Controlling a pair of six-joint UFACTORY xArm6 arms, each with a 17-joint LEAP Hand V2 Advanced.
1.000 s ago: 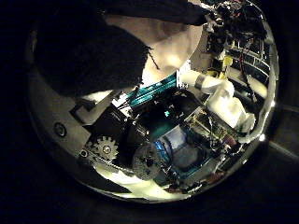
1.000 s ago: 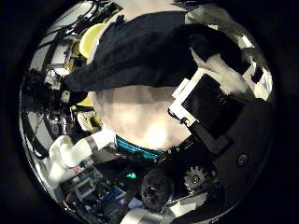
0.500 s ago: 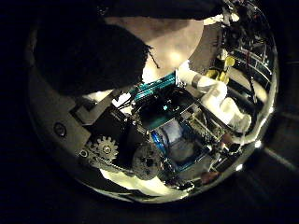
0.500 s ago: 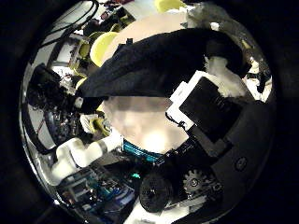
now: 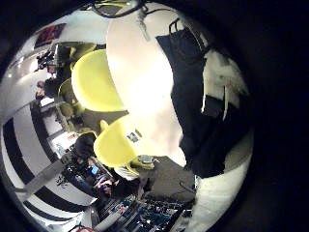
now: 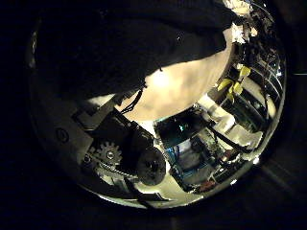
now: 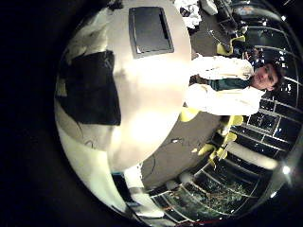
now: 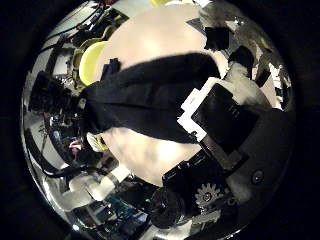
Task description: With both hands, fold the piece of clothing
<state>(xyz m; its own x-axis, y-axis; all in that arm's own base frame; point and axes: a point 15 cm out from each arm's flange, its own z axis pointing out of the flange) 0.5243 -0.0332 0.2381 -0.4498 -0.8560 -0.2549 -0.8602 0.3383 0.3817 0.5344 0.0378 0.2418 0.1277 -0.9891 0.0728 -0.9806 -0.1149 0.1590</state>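
The round tabletop (image 7: 156, 104) is the biggest thing here. A lot of it is bare, so there is much free room on it. In the left little finger side palm view two chairs (image 5: 97, 77) stand just beside its rim.

The piece of clothing (image 8: 140, 95) is held up, stretched between the robot hands above the tabletop. In the right thumb side palm view it runs like a wide band across the top, with bare top showing past both of its long edges. In the left little finger side palm view one edge of the cloth is near the rim of the tabletop. In the left thumb side palm view the cloth fills much of the view, so it is close to that palm.

A flat tray-like thing (image 7: 150, 28) lies well apart from the cloth, near the far rim.

The right robot hand (image 8: 215, 115) holds one end of the cloth. The left robot hand (image 6: 115, 149) holds the other end.
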